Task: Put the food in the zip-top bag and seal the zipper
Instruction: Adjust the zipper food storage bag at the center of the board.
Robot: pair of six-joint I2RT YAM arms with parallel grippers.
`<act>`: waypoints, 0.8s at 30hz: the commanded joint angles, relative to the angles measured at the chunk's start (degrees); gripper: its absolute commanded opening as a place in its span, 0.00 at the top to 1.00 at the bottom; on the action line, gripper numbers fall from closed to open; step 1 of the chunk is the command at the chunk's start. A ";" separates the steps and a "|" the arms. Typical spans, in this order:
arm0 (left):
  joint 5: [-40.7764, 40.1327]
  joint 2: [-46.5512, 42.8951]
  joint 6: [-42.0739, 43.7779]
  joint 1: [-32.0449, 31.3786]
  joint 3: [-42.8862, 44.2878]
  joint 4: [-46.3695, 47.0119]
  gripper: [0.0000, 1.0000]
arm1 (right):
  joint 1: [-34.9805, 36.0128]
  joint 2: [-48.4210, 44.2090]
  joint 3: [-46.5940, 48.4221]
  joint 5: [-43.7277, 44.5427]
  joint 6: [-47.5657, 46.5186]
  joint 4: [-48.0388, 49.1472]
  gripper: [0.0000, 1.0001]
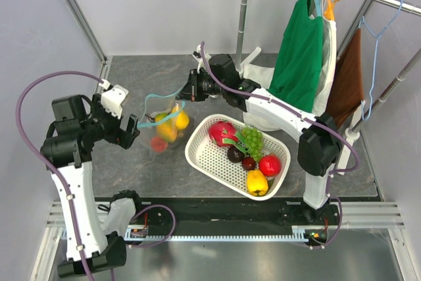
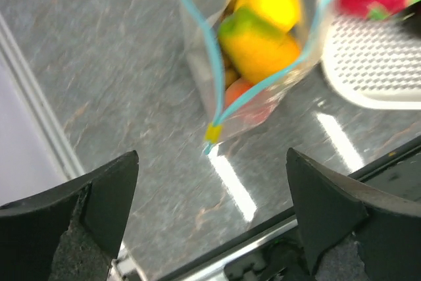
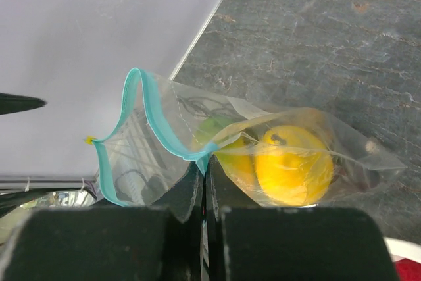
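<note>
We had the right gripper [image 3: 204, 177] closed tight on the bag [image 1: 162, 122], pinching it at the teal zipper [image 3: 155, 118] so that the bag hung from the fingertips and sagged away beneath and beyond them onto the table [image 1: 145, 169]. The food [image 2: 258, 43] sat packed in the bag's belly just past that pinch: a yellow piece, an orange-and-green one, and something red lower down. So we judged the loading to be well along. The mouth, however, gaped, the two sides of the strip bowing apart between our two grippers, so no sealing had begun. The left gripper [image 2: 210, 162] stood wide and held nothing, with the bag's near corner and its small yellow tab [image 2: 212, 133] lying just ahead of the gap between the fingers, not touching either one. A white basket [image 1: 197, 154] off to the right gripper's side held several more fruits. Whether those were meant for the bag we could not tell. What was left, as we read it, was for the left gripper to take that near corner and press the strip closed along its whole length.
</note>
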 commanded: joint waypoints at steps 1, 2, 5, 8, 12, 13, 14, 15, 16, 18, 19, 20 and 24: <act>10.90 0.78 -5.31 0.13 5.88 0.78 0.00 | 0.32 -1.06 -1.37 -3.82 -2.18 4.67 1.00; 10.99 2.38 -6.36 0.13 6.76 0.79 0.00 | 0.41 -1.06 -1.63 -4.53 -2.71 5.02 1.00; 12.04 8.27 -7.87 -0.05 6.51 2.35 0.10 | 0.85 -2.12 -2.25 -6.29 -6.84 6.16 1.00; 9.34 10.39 -10.59 -2.76 3.97 6.75 0.19 | 1.29 -2.91 -2.52 -7.52 -10.00 7.57 1.00; 3.88 13.46 -14.19 -5.84 4.30 12.38 0.21 | 2.08 -2.56 -1.02 -7.70 -12.73 7.22 1.00; 3.00 13.90 -14.63 -7.59 4.48 12.74 0.21 | 2.43 -2.56 -0.85 -7.70 -13.00 7.31 1.00; 1.77 14.86 -14.90 -8.91 4.31 13.09 0.21 | 2.52 -2.47 -0.67 -7.87 -13.52 7.22 1.00; -1.20 15.13 -15.60 -9.97 3.78 14.22 0.21 | 2.52 -2.38 -0.32 -8.14 -13.70 7.22 1.00; -2.53 15.31 -15.86 -11.55 3.26 14.67 0.26 | 2.43 -2.30 -0.06 -7.96 -13.96 7.22 1.00; -6.56 16.01 -16.48 -12.00 1.67 15.46 0.38 | 2.52 -1.95 0.82 -7.79 -15.19 7.22 1.00; -7.63 16.19 -16.48 -12.09 1.23 15.64 0.50 | 2.52 -1.86 1.26 -7.79 -15.63 7.05 1.00; -8.34 16.19 -16.57 -12.00 0.97 15.64 0.55 | 2.52 -1.68 1.53 -7.87 -16.33 7.13 1.00; -11.16 16.71 -16.66 -12.00 1.23 14.85 0.83 | 2.17 0.60 5.56 -7.09 -19.50 7.57 1.00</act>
